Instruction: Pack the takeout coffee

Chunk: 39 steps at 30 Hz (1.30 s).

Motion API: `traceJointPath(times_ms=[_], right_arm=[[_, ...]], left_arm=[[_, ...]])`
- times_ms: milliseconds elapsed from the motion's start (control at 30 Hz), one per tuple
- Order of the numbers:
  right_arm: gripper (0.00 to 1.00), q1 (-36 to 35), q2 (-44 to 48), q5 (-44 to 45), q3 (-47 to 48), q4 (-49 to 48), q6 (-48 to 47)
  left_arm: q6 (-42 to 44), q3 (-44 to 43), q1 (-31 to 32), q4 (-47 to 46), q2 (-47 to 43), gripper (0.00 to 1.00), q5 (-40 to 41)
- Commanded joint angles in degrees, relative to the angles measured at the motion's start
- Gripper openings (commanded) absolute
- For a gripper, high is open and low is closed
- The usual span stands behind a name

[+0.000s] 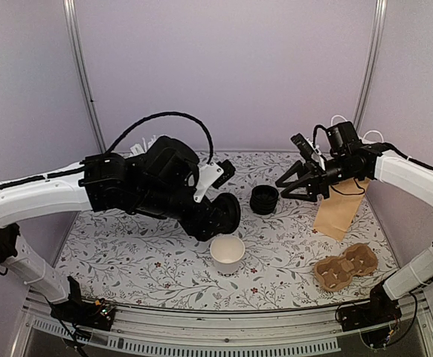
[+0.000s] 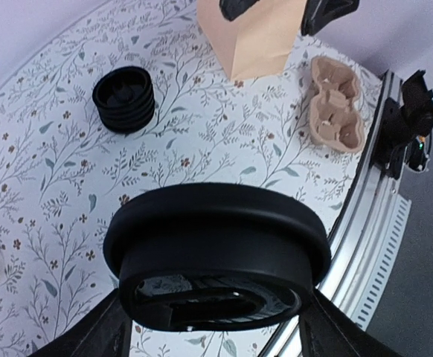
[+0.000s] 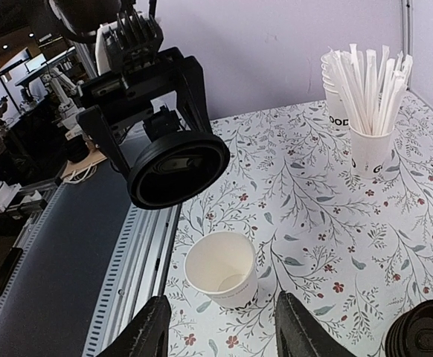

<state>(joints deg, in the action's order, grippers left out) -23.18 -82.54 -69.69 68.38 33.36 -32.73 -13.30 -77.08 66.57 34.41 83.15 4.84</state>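
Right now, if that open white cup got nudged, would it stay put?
Probably not: the cup looks empty, so it is likely light and would slide or tip. With its lid not yet on, the thin paper rim would probably crumple if squeezed.

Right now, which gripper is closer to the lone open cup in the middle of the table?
Left. The left gripper, shut on a black lid, hangs just beside the cup; the right gripper is farther off, beyond the stack of lids.
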Motion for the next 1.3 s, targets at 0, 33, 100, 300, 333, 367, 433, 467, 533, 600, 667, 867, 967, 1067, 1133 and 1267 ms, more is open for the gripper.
traceJointPath(times_ms=[0, 33, 100, 300, 333, 367, 433, 467, 533, 600, 667, 867, 967, 1067, 1133, 1267], right_arm=[[0.5, 0.24, 2.44, 4.12, -2.54, -1.34, -3.26], [0.5, 0.24, 2.62, 4.72, -2.59, -1.03, -3.62], [0.5, 0.23, 2.63, 5.13, -3.33, -0.88, -4.18], [0.5, 0.24, 0.36, 6.62, -6.01, -2.61, -3.59], [0.5, 0.2, -0.14, 6.67, -5.98, -2.26, -3.84], [0.5, 0.23, -0.62, 6.67, -5.9, -1.92, -4.39], [0.5, 0.24, -1.5, 6.48, -6.08, -1.46, -5.08], [0.5, 0.23, -1.62, 6.3, -6.08, -1.24, -5.43], [0.5, 0.23, -1.91, 5.92, -6.01, -0.84, -5.72], [0.5, 0.24, -1.84, 5.58, -5.89, -0.52, -6.05], [0.5, 0.24, -1.53, 5.45, -6.12, -0.43, -6.33], [0.49, 0.24, -1.03, 5.36, -6.35, -0.14, -7.03], [0.49, 0.24, -1.42, 4.82, -6.13, 0.64, -7.51], [0.49, 0.24, -1.52, 4.41, -6.06, 0.82, -7.74], [0.49, 0.24, -1.5, 4.39, -5.99, 0.82, -7.72], [0.49, 0.24, -1.81, 4.39, -5.85, 1.15, -7.74]], left_arm=[[-2.88, -5.23, -0.55, 17.72, 4.47, 0.76, 0.72], [-3.55, -5.68, -0.56, 19.33, 5.34, 0.76, 0.5], [-4.36, -6.45, -0.48, 21.93, 7.03, 0.75, -0.93], [-3.68, -10.43, -0.47, 24.08, 11.2, 0.75, -1.94], [-3.49, -11.54, -0.47, 24.56, 12.14, 0.75, -1.87], [-3.23, -12.54, -0.47, 24.89, 12.97, 0.75, -1.79], [-2.73, -14.18, -0.47, 25.31, 14.73, 0.75, -2.44], [-2.28, -14.83, -0.43, 25.57, 15.55, 0.75, -3.05], [-1.79, -16.36, -0.44, 26.27, 17.56, 0.75, -3.34], [-1.37, -18.02, -0.47, 27.26, 19.14, 0.75, -3.34], [-1.14, -19.68, -0.46, 28.73, 20.58, 0.75, -3.18], [-1.12, -23.03, -0.45, 32.25, 22.55, 0.74, -2.78], [-1.18, -23.69, -0.43, 33.33, 23.13, 0.75, -2.82], [-1.5, -24.43, -0.47, 33.58, 23.75, 0.76, -2.36], [-1.43, -25.01, -0.46, 33.61, 24.33, 0.76, -2.5], [-1.07, -25.9, -0.46, 33.72, 25.6, 0.76, -3.07]])
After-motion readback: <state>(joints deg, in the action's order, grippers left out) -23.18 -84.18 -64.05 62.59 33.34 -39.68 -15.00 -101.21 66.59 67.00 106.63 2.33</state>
